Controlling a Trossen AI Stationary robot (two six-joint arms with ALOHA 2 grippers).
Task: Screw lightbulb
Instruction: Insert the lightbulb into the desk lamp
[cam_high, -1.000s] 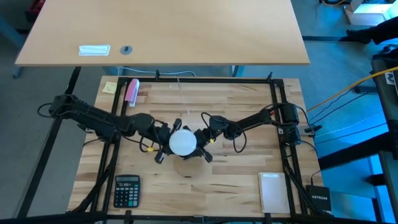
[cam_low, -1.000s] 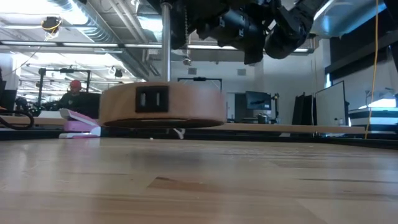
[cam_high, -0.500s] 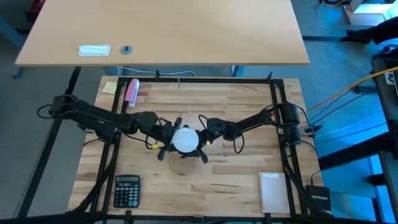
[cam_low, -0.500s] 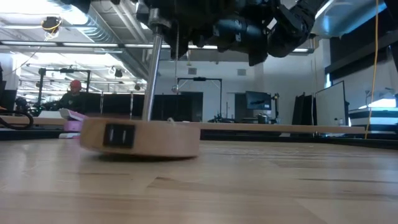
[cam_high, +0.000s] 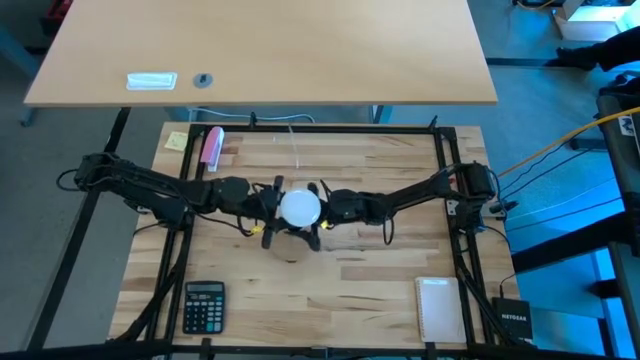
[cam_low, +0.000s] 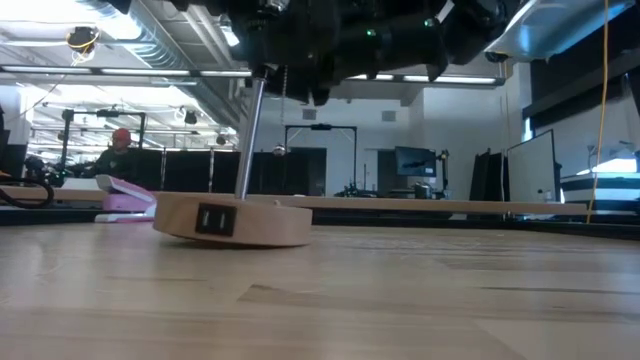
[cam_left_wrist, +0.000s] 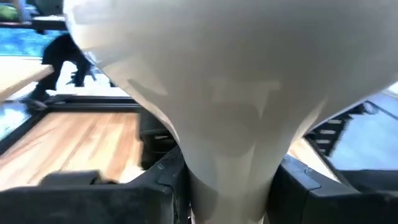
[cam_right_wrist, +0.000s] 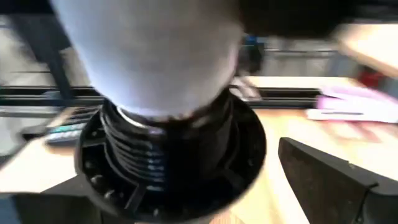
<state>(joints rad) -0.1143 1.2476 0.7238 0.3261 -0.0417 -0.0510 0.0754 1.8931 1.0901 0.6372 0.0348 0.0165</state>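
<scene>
At centre frame the lightbulb (cam_high: 300, 208), light, smooth and probably fragile, sits in its black socket (cam_right_wrist: 168, 158), best gripped at the neck where the left gripper (cam_left_wrist: 227, 186) clamps it; the right gripper (cam_high: 322, 212) seems open.

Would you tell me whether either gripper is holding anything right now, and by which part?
The left gripper holds the lightbulb by its narrow neck, below the globe. The right gripper sits beside the bulb with jaws apart, gripping nothing.

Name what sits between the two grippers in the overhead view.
The lightbulb: its white globe sits midway between the left gripper and the right gripper, as the high view shows.
</scene>
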